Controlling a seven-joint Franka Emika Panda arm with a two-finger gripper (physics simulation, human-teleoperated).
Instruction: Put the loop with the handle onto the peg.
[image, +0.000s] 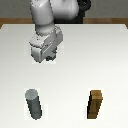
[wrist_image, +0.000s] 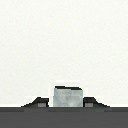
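Observation:
The peg (image: 34, 104) is an upright dark grey cylinder near the front of the white table, towards the exterior view's left. My gripper (image: 47, 58) hangs behind it, farther back on the table and slightly to the exterior view's right. In the wrist view my gripper (wrist_image: 68, 100) has a dark fingertip on each side of a light grey blocky piece (wrist_image: 68, 96), which looks like the handle of the loop. The fingers (wrist_image: 38, 102) appear closed against it. The ring part of the loop is hidden in both views.
A brown wooden square-sided block (image: 96, 105) stands at the front, on the exterior view's right, level with the peg. The white table (image: 70, 75) stretches between them and back to the arm's base.

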